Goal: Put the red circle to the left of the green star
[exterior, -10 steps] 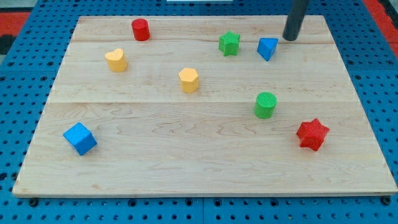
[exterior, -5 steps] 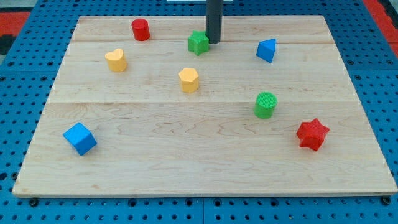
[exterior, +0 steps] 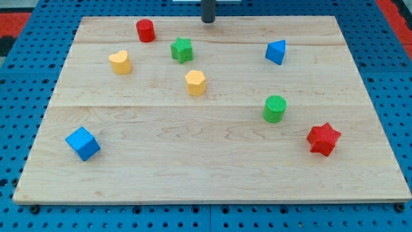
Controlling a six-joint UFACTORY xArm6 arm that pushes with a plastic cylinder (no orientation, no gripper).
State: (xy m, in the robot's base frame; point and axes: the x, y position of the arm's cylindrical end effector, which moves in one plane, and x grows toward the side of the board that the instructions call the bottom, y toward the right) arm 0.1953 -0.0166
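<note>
Red circle (exterior: 145, 30) sits up near the view's top edge of the wooden board (exterior: 212, 174), towards the view's left, and the green star (exterior: 182, 49) is just down and to the right of it, the two close but apart. So the red one is already on the star's left side, though a touch higher up the view. My tip (exterior: 208, 21) is at the very top of the board, right of both blocks and above the star, touching neither. From the tip, the red circle lies straight off to the view's left at nearly the same level, with the star below that line. There are no jaws here, only the bare rod, so nothing is gripped or held. The red circle looks like a short upright cylinder, bright red, round top facing up, standing flat. If more tidying is wanted, I'd judge a small nudge down the view would level it with the star.
</note>
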